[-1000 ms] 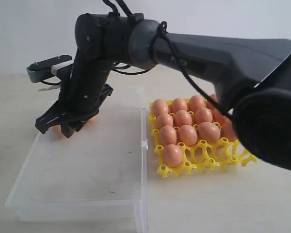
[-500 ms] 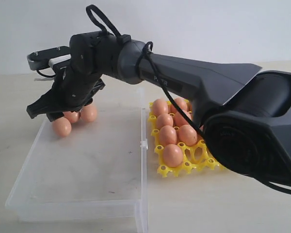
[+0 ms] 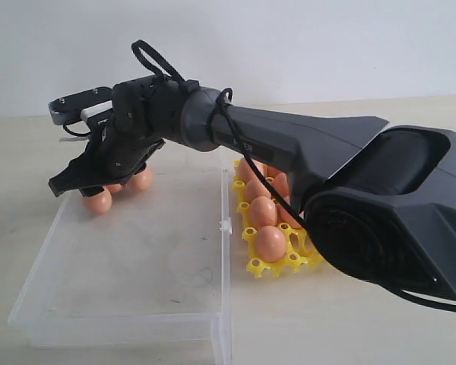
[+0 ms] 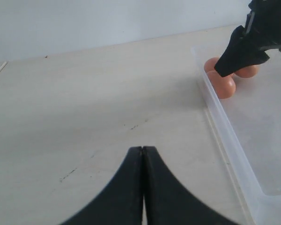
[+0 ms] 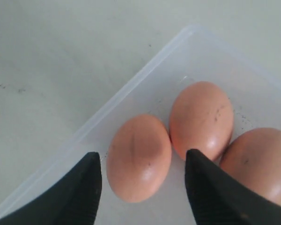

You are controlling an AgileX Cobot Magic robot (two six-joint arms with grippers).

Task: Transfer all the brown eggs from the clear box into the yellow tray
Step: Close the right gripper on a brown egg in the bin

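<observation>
- Found three brown eggs (image 3: 97, 201) huddled in the clear box (image 3: 137, 266), in its corner at about 10 o'clock in the exterior view, touching one another and lying close to the low walls.
- Saw the same eggs (image 5: 138, 157) in the right wrist view, side by side on the transparent floor, the outermost one lying along the box wall.
- Noted the right gripper (image 3: 80, 185) reaching across from the 3 o'clock side to that corner, poised just above the eggs.
- Found its fingers (image 5: 79, 187) partly open and released, one to each side of the outermost egg, grasping nothing; could not tell whether either tip touched a shell.
- Spotted the left gripper (image 4: 143, 187) high over the bare table (image 4: 84, 103), outside the box wall and well apart from the eggs, with its fingers clenched tip to tip on nothing.
- Located the yellow tray (image 3: 277, 266) just beside the box at 3 o'clock, on the side of the clasp tab (image 3: 226, 226).
- Made out more eggs (image 3: 271, 243) seated in the tray's cups, with some open cups along the 6 o'clock edge.
- Could not count the tray's eggs, much of the tray being hidden behind the right arm (image 3: 327, 152).
</observation>
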